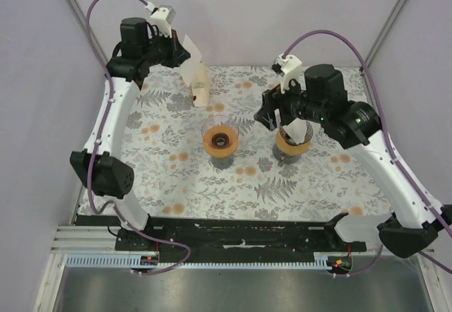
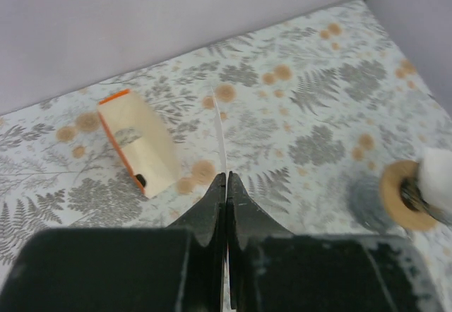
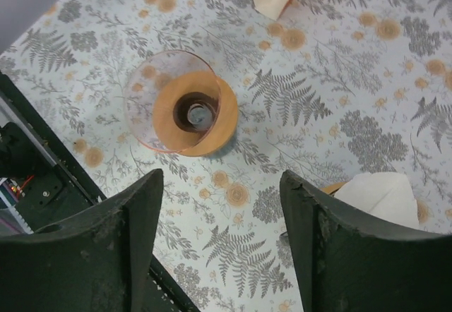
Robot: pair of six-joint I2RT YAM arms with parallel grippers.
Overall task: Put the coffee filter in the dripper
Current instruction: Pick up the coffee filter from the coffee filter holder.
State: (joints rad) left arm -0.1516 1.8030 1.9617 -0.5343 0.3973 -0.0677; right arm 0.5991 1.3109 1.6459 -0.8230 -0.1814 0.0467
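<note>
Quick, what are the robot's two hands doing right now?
Left gripper: closed on a paper filter.
Right gripper: open, holding nothing.

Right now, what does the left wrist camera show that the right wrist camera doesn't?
Only the left wrist view: the left gripper shut on a thin paper filter, seen edge-on.
Only the right wrist view: the right gripper, open with nothing between its fingers, and the empty dripper.
Both show: the filter pack, the second dripper with a white filter already in it, and the floral cloth.
</note>
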